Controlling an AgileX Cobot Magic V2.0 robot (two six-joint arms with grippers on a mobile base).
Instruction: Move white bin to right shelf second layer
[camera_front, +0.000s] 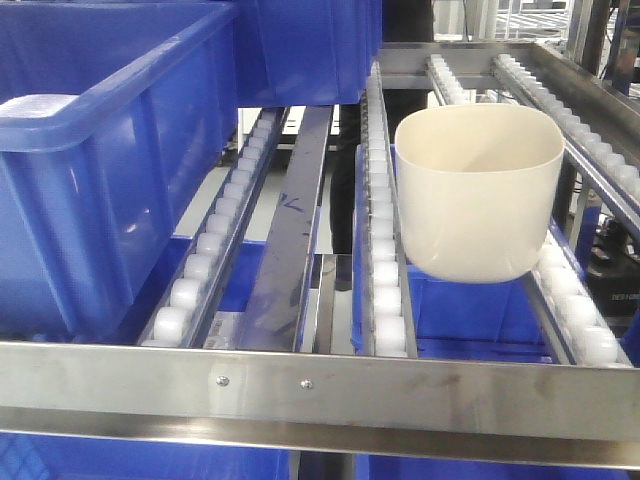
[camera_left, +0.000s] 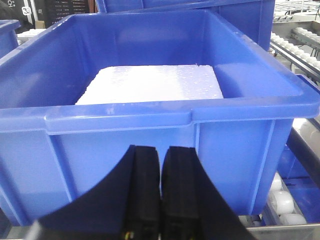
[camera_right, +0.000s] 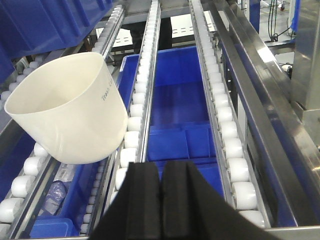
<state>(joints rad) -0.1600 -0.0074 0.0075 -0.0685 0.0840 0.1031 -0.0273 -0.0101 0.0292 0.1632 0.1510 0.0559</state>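
White bin resting on roller rack, centre-right of frame; placement seemingly done; both grippers closed, empty.

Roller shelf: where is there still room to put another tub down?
Free: the rollers between the white bin and the front rail, plus the lane right of it. Crowded: the left, filled by the blue crate.
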